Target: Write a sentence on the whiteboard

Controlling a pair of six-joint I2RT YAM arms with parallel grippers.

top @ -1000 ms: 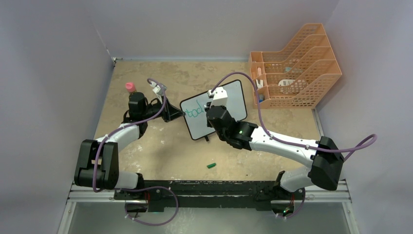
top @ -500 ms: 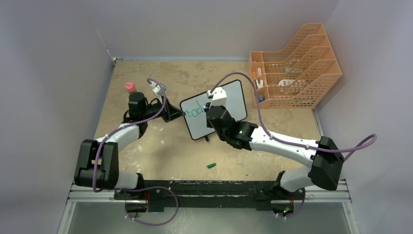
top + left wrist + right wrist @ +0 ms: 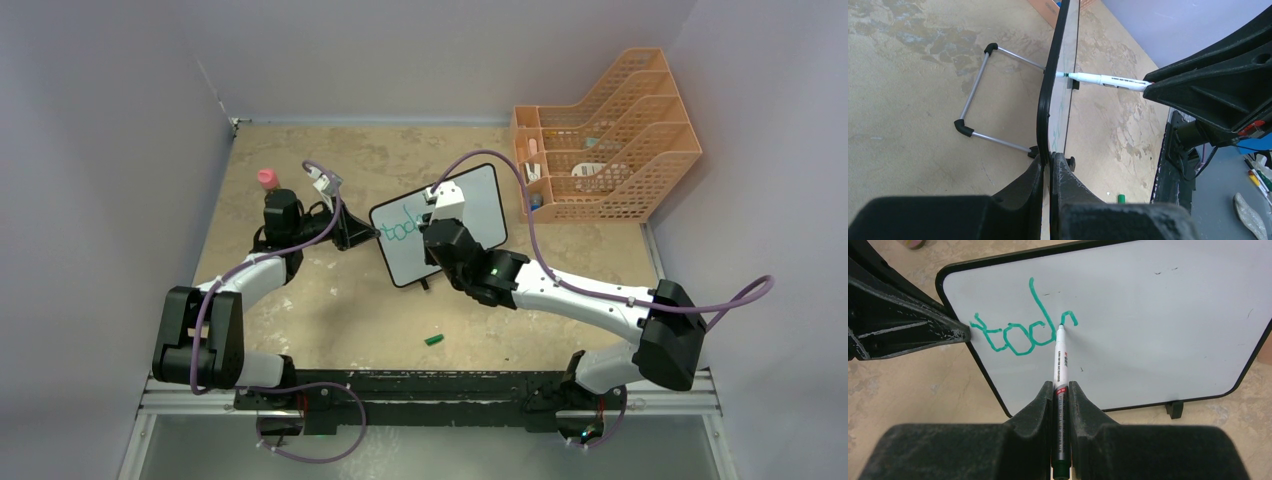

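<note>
Near the middle of the desk, gripping the upright whiteboard by its left edge with the left pincer, pressing a green marker clamped in the right pincer onto a half-made letter; could tip or twist the board if pushed too hard, smearing the stroke.

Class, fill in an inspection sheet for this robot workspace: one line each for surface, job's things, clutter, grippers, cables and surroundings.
Surface: beige mottled tabletop.
Job's things: whiteboard propped on its stand, green letters begun on it; marker tip touching the board.
Clutter: green cap lying near the arm bases; pink-topped object far left; orange mesh file rack far right, items inside.
Grippers: left gripper clamped on the whiteboard's edge; right gripper shut on the marker.
Cables: purple cables looping along both arms.
Surroundings: plain pale walls on three sides.
</note>
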